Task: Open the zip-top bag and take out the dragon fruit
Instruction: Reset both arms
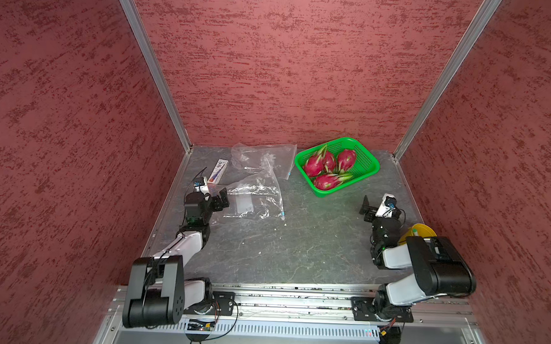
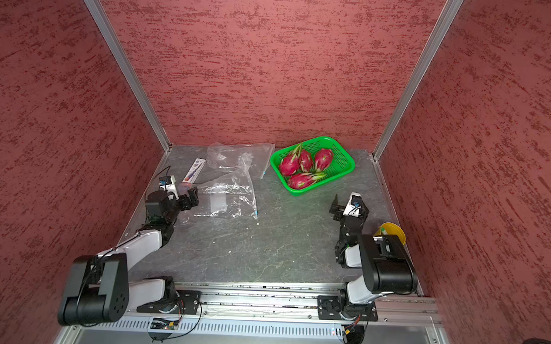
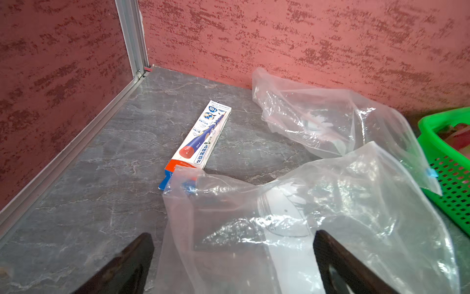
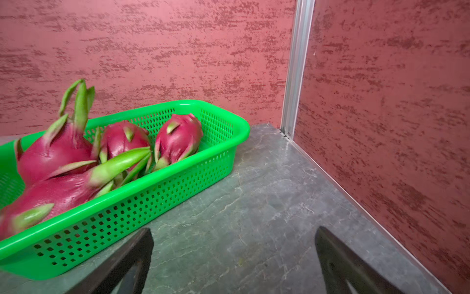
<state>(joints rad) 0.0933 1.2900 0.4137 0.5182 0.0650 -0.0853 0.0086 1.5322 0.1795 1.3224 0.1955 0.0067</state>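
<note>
Snagging looms: both jaws gape wide, gripping nothing, the left gripper (image 3: 234, 235) straddling the edge of the crumpled clear plastic zip-top bag (image 3: 318, 216), seemingly empty, and the right gripper (image 4: 234, 230) facing four magenta, green-scaled dragon fruits (image 4: 178, 137) inside the green mesh plastic basket (image 1: 361, 160), so a careless closing sweep could drag the film.

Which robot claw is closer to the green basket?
The right gripper: it sits open just in front of the green basket. The left gripper is farther off, open by the nearer clear bag.
</note>
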